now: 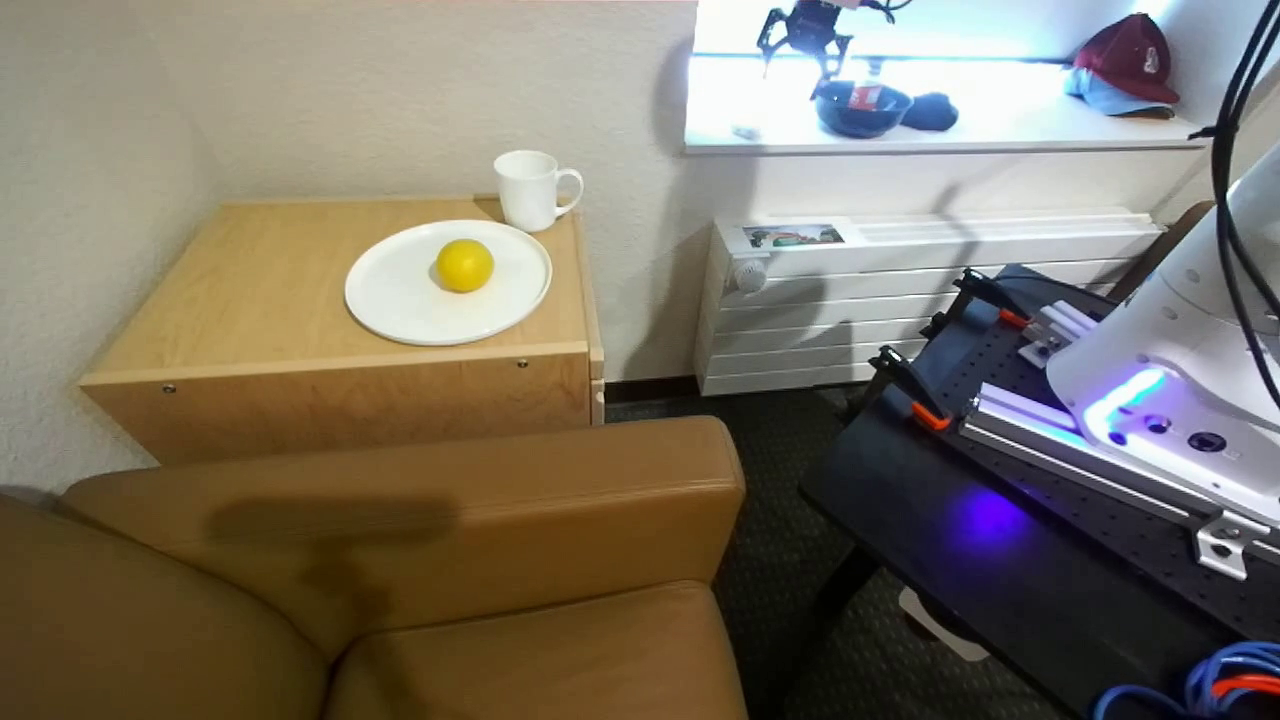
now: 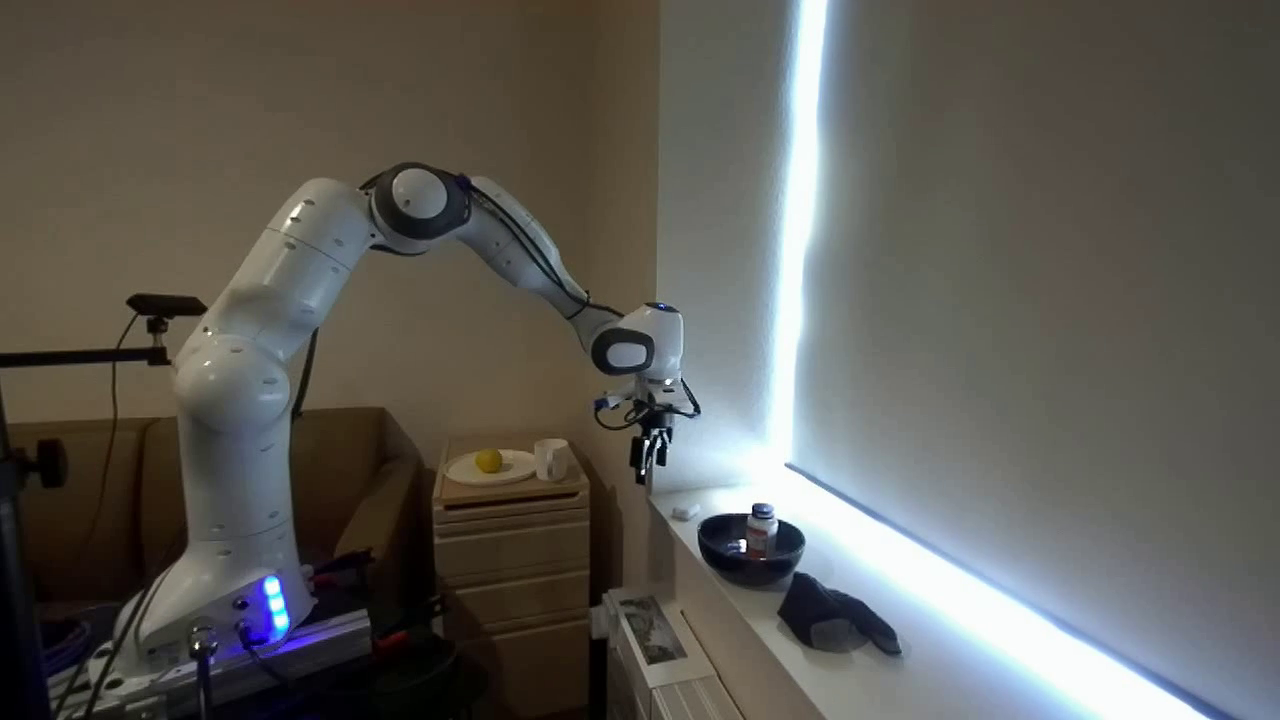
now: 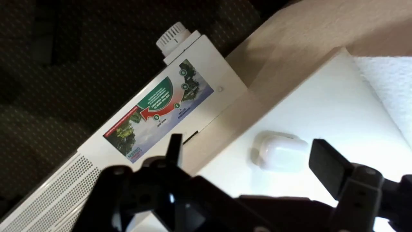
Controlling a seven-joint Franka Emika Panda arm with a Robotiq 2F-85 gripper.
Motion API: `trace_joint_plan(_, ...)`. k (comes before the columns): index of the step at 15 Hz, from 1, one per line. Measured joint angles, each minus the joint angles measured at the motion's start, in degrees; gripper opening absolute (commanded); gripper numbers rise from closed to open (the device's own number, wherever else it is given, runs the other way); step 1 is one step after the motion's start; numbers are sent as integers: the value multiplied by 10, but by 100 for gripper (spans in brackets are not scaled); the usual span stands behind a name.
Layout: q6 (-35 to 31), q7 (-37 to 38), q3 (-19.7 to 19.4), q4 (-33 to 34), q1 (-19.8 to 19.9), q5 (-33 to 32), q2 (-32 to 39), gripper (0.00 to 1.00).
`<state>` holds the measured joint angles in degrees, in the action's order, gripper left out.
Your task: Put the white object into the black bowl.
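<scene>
Lifting and placing remain: the gripper [image 3: 249, 156] hangs spread, empty; the white object [image 3: 283, 154] lies near the windowsill [image 1: 1020, 115] corner, outside the black bowl [image 2: 735, 568].

**Dim Indoors, Sharply Lit**

Has a black desk [image 1: 885, 490] above dark dotted carpet [image 3: 112, 58]. Places a tan sofa [image 1: 560, 520] near one desk corner, a wooden cabinet [image 1: 280, 280] farther out, a white radiator [image 1: 850, 300] off the adjoining edge, below a sill [image 1: 1010, 115]. Leaks white light [image 2: 801, 220] around a blind [image 2: 1020, 260]; leaves beige walls [image 2: 510, 110] dim.
</scene>
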<state>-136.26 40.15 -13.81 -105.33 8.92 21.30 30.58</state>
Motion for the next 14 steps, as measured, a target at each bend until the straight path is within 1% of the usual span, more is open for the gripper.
trace_joint_plan(4,-10,123,8,102,3,32,90,100)
trace_joint_plan(8,-19,247,3,187,9,35,157,100)
trace_joint_plan(10,-19,264,1,201,9,35,168,100)
trace_joint_plan(14,-18,275,3,202,9,18,174,100)
